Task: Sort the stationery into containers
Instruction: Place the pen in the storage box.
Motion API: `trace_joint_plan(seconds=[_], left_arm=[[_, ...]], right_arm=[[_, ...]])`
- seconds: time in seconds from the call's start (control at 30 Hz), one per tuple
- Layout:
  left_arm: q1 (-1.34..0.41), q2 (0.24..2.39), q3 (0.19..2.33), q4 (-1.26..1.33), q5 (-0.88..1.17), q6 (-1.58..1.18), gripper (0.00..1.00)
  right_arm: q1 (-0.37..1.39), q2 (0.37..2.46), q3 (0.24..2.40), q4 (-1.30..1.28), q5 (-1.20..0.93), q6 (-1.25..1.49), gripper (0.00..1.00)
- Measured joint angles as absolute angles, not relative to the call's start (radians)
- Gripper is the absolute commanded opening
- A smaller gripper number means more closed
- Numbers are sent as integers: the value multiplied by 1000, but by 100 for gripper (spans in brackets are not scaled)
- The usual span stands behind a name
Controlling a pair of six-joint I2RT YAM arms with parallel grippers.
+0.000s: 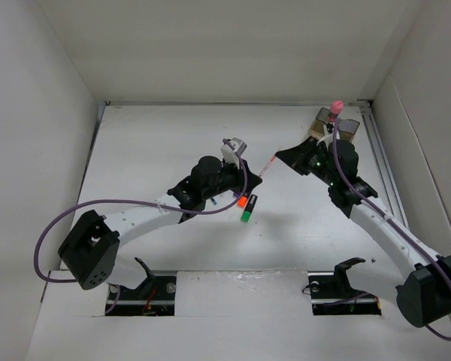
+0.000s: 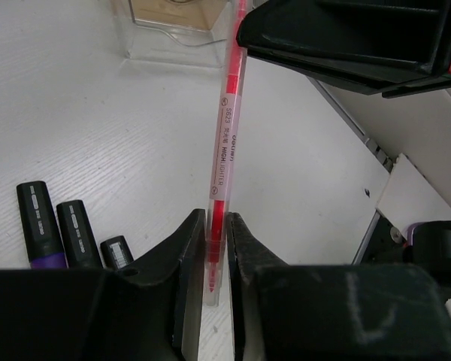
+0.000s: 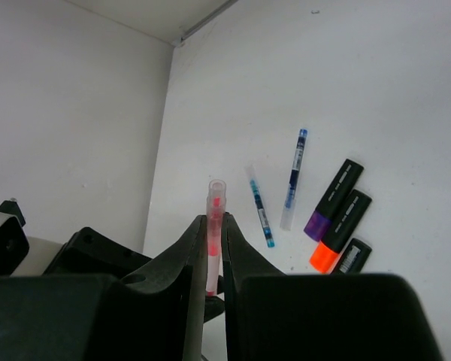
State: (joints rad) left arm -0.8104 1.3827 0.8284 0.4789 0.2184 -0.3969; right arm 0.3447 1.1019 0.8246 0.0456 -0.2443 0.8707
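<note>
A thin clear pen with a red-pink core [image 1: 267, 164] hangs above the table between both grippers. My left gripper [image 2: 216, 239] is shut on one end of the pen [image 2: 227, 128]. My right gripper [image 3: 215, 242] is shut on the other end of the pen [image 3: 215, 197]. In the top view the left gripper [image 1: 254, 179] and right gripper [image 1: 280, 158] face each other. The smoky-brown organiser [image 1: 344, 128] stands at the far right and holds the pink-capped bottle [image 1: 335, 105]. The round pot is not in view.
Two blue pens [image 3: 259, 207] [image 3: 294, 177] and short black markers with purple [image 3: 332, 200] and orange [image 3: 340, 232] tips lie on the table under the left arm. The orange [image 1: 242, 201] and green [image 1: 246, 216] tips show from above. White walls enclose the table.
</note>
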Motion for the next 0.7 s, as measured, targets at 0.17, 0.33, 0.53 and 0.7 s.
trace_joint_plan(seconds=[0.17,0.33,0.53,0.7], left_arm=[[-810,1369,817,457,235,-389,0],[-788,1346,815,444,219,-382,0],[-782,1336,815,429,237,-369,0],[-781,1331,815,392,291,-336,0]], right_arm=[[334,1053,766,44,-249,880,3],[323,1016,720,6,-270,880,48],[308,1000,716,-3,-336,875,84],[307,1004,716,4,-427,862,90]])
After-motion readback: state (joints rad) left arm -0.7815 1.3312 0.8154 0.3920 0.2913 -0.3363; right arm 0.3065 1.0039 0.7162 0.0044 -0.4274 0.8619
